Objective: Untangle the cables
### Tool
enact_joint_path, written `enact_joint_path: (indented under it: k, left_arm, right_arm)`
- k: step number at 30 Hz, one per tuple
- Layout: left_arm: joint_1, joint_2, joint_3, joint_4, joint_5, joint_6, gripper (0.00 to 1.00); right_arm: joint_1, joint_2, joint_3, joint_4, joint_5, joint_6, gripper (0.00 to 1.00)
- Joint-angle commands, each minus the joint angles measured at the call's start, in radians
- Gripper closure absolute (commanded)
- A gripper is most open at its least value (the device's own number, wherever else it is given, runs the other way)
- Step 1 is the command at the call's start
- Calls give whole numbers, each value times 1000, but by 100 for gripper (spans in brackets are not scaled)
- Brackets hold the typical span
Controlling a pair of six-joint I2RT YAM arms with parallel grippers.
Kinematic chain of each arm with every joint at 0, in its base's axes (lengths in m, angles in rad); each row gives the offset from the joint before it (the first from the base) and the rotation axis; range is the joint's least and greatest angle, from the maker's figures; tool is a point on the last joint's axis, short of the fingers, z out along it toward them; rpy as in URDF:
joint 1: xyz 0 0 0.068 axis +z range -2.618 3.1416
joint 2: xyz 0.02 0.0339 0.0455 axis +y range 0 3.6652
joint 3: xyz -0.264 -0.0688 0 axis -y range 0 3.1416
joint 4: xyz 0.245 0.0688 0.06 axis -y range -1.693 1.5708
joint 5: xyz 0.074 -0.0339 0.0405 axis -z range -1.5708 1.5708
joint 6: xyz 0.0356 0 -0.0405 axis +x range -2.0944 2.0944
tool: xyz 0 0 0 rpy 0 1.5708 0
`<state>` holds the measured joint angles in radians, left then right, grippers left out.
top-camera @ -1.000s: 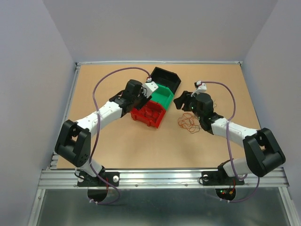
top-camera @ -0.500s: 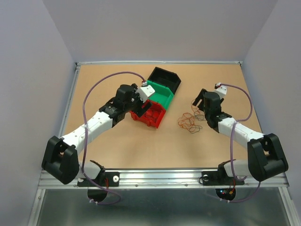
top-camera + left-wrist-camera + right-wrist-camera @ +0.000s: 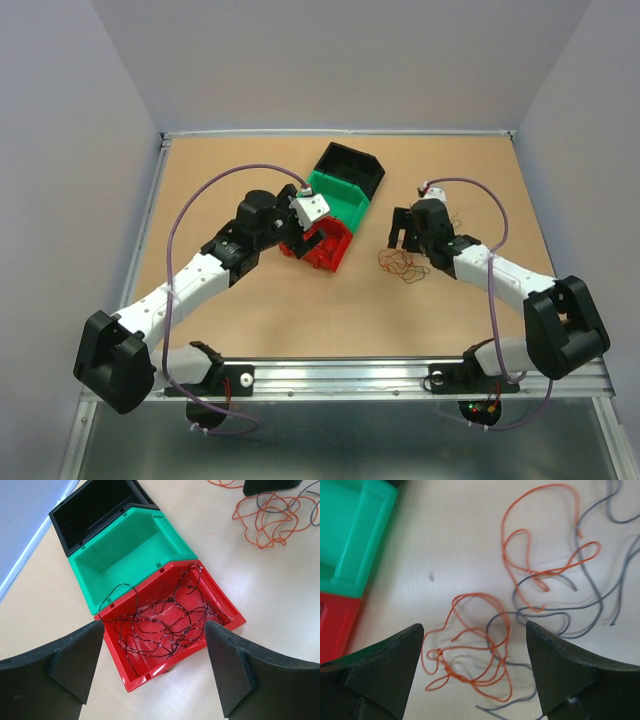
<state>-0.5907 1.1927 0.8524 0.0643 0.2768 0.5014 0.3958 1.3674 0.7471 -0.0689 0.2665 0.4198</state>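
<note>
Now that the empty, wide-open right gripper [image 3: 472, 630] has returned over the thin tangled orange and grey cables [image 3: 470, 672], grasping can begin; the left gripper [image 3: 155, 625] also gapes empty.

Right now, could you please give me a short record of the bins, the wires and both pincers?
red bin: holds black wire tangle
green bin: empty
black bin: looks empty
table: orange-and-grey tangle lies loose beside the bins
left pincer: open, above red bin
right pincer: open, above orange-and-grey tangle
</note>
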Motion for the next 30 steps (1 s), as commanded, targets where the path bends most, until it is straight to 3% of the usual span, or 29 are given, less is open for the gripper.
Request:
enact_joint_path:
  k: [1, 7, 13, 18, 19, 22, 23, 24, 25, 29, 30]
  left_arm:
    - [-8, -13, -6, 49, 13, 19, 6]
    - [-15, -2, -4, 49, -5, 22, 6]
    - [-17, -7, -6, 49, -16, 22, 6]
    - [-18, -4, -4, 52, -24, 23, 6]
    - [-18, -4, -4, 52, -25, 23, 6]
    - [-18, -4, -6, 52, -30, 22, 6]
    - [-20, -2, -6, 52, -30, 23, 6]
    - [-20, -2, -6, 52, -31, 22, 6]
    - [-20, -2, -6, 52, -30, 22, 6]
    - [-20, -4, -7, 54, -33, 23, 6]
    - [-20, -5, -9, 54, -31, 25, 6]
  right_arm:
    - [92, -10, 69, -39, -72, -84, 11]
    - [216, 61, 106, -120, 55, -76, 11]
    - [227, 104, 115, -155, 59, -70, 30]
    - [229, 193, 156, -193, 97, -67, 33]
    - [229, 217, 164, -196, 88, -72, 37]
    - [230, 234, 176, -200, 63, -84, 64]
    - [232, 233, 178, -198, 63, -88, 84]
    - [235, 228, 179, -198, 66, -92, 95]
    - [239, 216, 181, -198, 74, -93, 100]
    - [278, 20, 94, -56, 30, -121, 99]
    - [276, -105, 69, -27, -16, -124, 99]
